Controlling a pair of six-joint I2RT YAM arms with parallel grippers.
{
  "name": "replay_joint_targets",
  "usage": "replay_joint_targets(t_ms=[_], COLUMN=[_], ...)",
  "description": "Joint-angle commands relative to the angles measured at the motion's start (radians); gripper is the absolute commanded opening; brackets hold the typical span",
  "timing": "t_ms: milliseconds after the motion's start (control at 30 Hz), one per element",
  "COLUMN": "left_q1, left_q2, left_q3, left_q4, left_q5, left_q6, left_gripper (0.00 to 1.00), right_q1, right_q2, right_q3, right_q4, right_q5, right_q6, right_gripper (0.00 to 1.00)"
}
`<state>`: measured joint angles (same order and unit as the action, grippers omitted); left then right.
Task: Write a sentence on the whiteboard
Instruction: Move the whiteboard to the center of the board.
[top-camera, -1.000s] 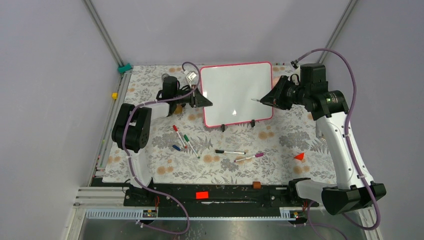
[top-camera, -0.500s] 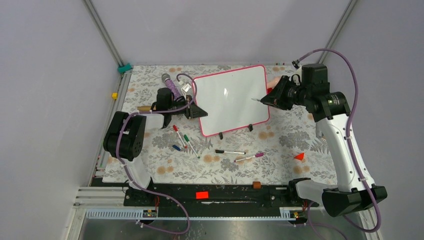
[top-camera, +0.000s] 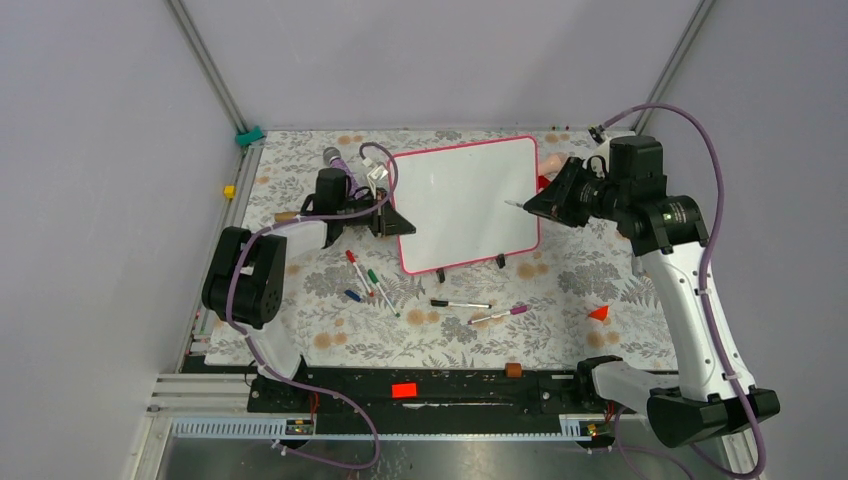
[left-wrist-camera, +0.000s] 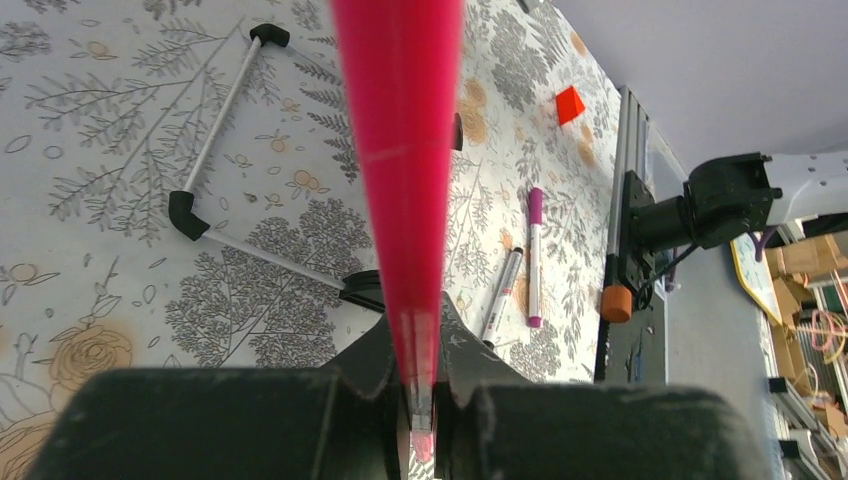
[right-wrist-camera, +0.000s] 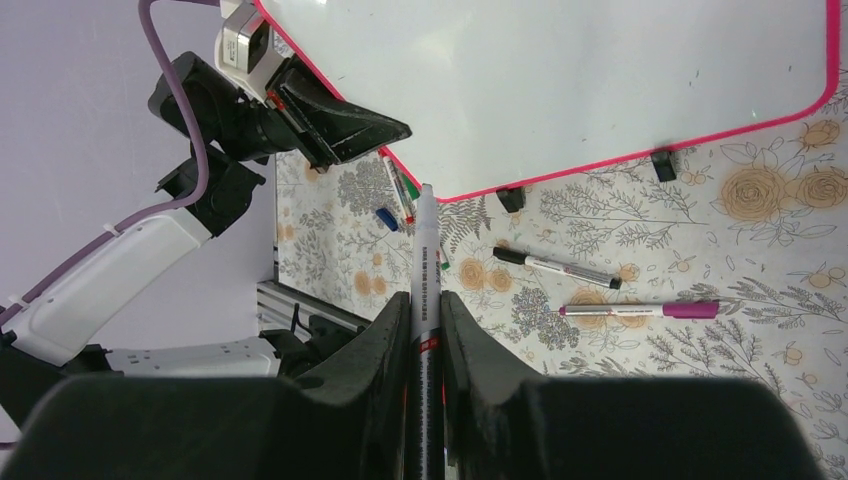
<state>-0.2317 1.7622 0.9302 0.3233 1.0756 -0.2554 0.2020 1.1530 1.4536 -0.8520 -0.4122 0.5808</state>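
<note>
Whiteboard (top-camera: 465, 205) tilted, left fingers (top-camera: 396, 221) clamped on its rim, right fingers (top-camera: 550, 200) gripping marker (right-wrist-camera: 426, 260) pointed at it.

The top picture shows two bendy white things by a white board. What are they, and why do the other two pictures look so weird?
Those are two robot arms. The top picture comes from a camera above them. The other two come from small cameras on their wrists, so you see their black jaws up close. The left arm has its jaws shut on the pink edge of the whiteboard. The right arm has its jaws shut on a marker pointed toward the board. More markers lie loose on the flowery table.
</note>
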Motion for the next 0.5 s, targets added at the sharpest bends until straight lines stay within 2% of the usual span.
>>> replay_joint_targets(t_ms=[0,100,133,233,267,467], left_q1=[-0.050,-0.065,-0.070,-0.082,-0.084,-0.084], left_q2=[0.007,0.006,0.006,-0.006,-0.008,-0.021], left_q3=[0.001,0.003,0.004,0.010,0.016,0.030], left_q4=[-0.338,-0.389,-0.393,-0.391,-0.388,-0.371], left_q5=[0.041,0.022,0.006,-0.039,-0.052,-0.087], left_q6=[0.215,0.249,0.268,0.262,0.260,0.213], left_gripper=[0.00,0.00,0.05,0.41,0.47,0.60], right_q1=[0.008,0.007,0.007,0.009,0.008,0.011], right_q2=[-0.035,-0.044,-0.049,-0.058,-0.062,-0.073], right_q3=[-0.007,-0.007,-0.010,-0.017,-0.020,-0.028], right_q4=[0.009,0.005,0.004,0.000,0.000,0.001], right_q5=[0.000,0.004,0.003,0.002,0.002,-0.004], right_q6=[0.000,-0.001,-0.001,-0.002,-0.001,0.001], right_gripper=[0.00,0.00,0.00,0.00,0.00,0.00])
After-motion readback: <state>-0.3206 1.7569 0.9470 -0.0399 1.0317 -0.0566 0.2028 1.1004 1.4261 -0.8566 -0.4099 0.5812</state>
